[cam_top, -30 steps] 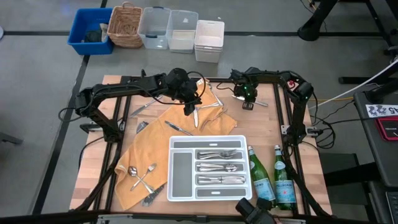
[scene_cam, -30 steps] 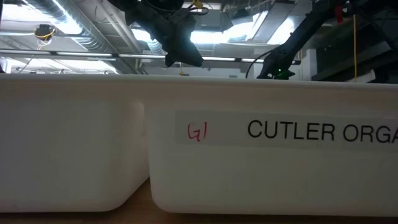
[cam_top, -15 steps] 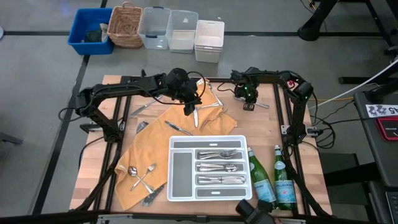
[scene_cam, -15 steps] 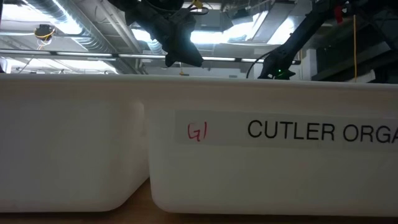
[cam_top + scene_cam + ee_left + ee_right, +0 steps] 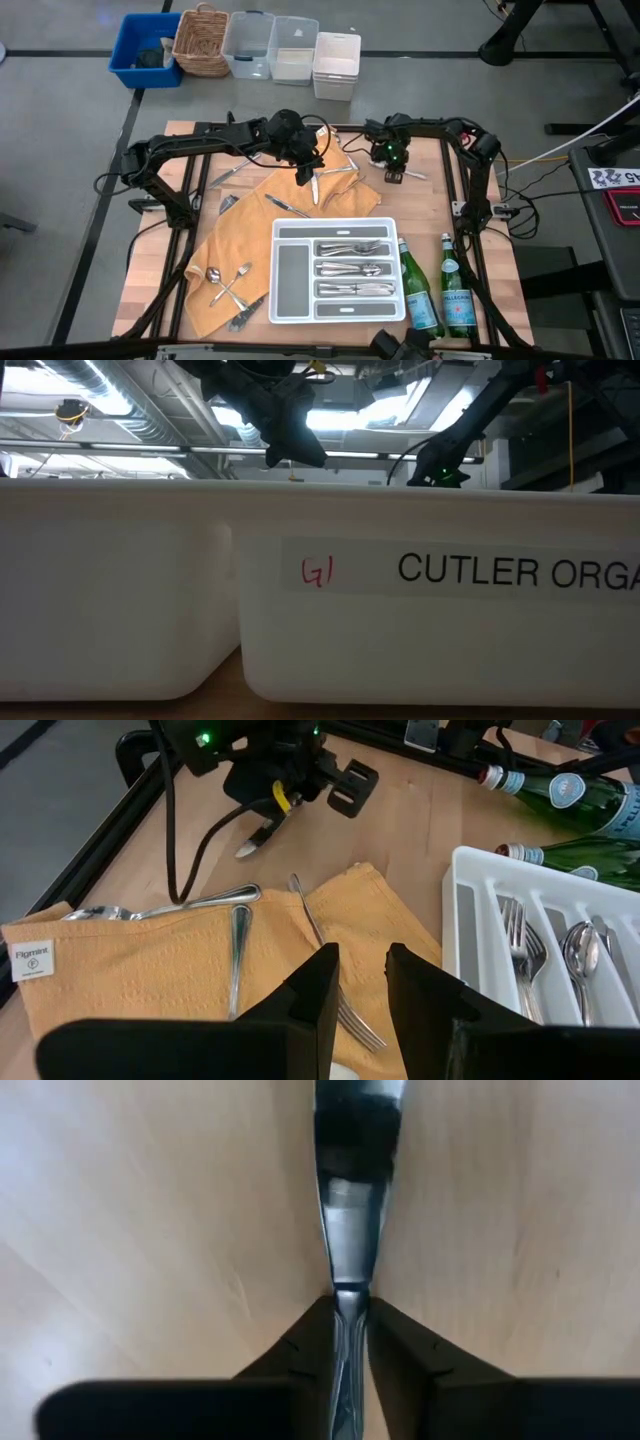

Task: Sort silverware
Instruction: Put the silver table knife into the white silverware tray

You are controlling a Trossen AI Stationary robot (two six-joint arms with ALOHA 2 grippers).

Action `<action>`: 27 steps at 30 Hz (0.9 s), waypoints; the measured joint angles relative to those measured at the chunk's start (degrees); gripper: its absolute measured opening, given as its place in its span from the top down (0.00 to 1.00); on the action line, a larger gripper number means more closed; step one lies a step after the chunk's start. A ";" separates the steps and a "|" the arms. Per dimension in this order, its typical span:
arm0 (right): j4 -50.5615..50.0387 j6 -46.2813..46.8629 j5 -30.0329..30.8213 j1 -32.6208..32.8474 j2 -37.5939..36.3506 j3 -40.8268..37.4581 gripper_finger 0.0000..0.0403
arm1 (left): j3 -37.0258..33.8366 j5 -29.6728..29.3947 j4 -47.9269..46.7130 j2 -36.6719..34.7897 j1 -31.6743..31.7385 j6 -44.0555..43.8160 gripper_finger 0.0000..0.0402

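Note:
My right gripper [image 5: 393,176] points down at the bare wood at the table's far right, shut on a table knife [image 5: 413,175]. My left gripper [image 5: 303,175] hangs over the far end of an orange cloth [image 5: 250,225]. Its fingers stand a narrow gap apart [image 5: 360,990] with nothing between them. A fork [image 5: 305,905] and a spoon [image 5: 240,950] lie on the cloth near it. The white divided tray [image 5: 338,222] at the near middle holds sorted silverware [image 5: 350,268]. More pieces lie on the cloth's near left part [image 5: 228,283]. My right gripper pinches the knife's handle [image 5: 349,1295] between its two fingertips, close to where the blade begins. The fingers come from above, pointing down, one on each side of the handle. The blade [image 5: 355,1180] reaches away from them over the wood.
Two green bottles [image 5: 418,285] [image 5: 457,285] lie right of the tray. A knife [image 5: 290,207] lies on the cloth between my left gripper and the tray. Bins and a basket [image 5: 250,45] stand on the floor beyond the far edge. The tray's wall [image 5: 400,610] fills the low view.
My right gripper has moved a little toward the table's left and near edges, and the knife has gone with it.

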 joint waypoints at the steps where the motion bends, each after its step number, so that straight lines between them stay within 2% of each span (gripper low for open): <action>1: 0.05 0.80 -0.01 0.15 0.03 -0.01 0.81 | 0.00 0.00 -0.02 0.00 0.00 0.00 0.82; 7: 0.41 2.99 -0.61 0.26 0.03 -0.02 0.72 | 0.00 0.00 -0.02 0.00 0.00 -0.14 0.82; 12: 0.53 5.41 -1.90 0.59 0.00 -0.02 0.70 | 0.00 0.01 -0.04 0.00 0.00 -0.17 0.82; 22: 0.78 5.90 -4.50 0.90 -0.08 0.02 0.71 | 0.00 0.01 -0.02 0.00 0.00 -0.02 0.82; 27: 0.72 5.88 -4.95 0.92 -0.08 0.02 0.79 | 0.00 0.00 -0.04 0.00 0.00 -0.02 0.82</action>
